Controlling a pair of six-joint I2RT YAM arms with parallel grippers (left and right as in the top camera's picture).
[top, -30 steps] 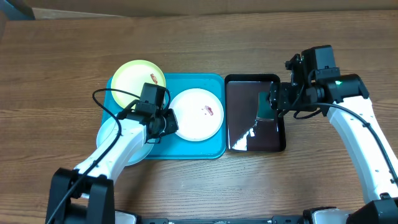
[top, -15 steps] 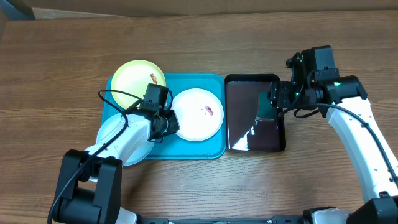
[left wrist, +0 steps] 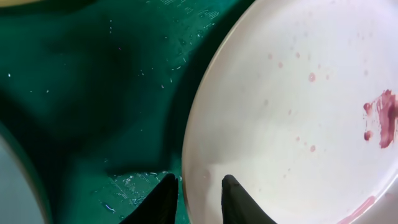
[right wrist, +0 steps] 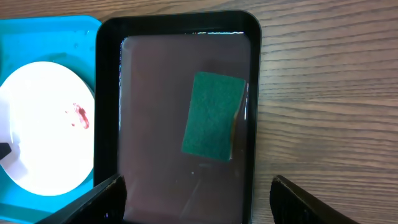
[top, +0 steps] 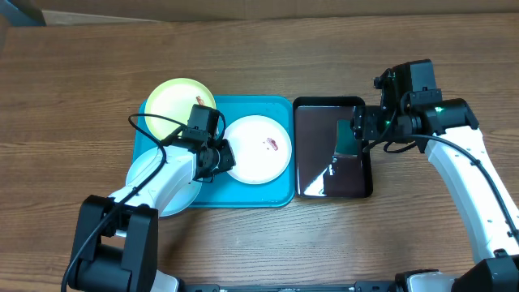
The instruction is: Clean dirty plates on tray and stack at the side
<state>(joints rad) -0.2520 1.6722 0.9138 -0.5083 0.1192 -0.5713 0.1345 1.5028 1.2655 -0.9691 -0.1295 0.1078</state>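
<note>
Plates (top: 179,104): three, two trays (top: 276,193); left jaws straddle white plate (top: 258,150) rim, right jaws released.

The gripper (left wrist: 199,198) straddles the near rim of the white plate (left wrist: 292,106), one dark fingertip (left wrist: 163,200) outside it and one inside. Reddish smears mark the plate's right side. Water droplets bead the tray (left wrist: 93,81) alongside.

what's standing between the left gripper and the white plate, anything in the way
Nothing visible. The left gripper is right at the white plate: its fingertips sit either side of the plate's rim, one over the tray, one over the plate. Whether they clamp the rim is unclear.
</note>
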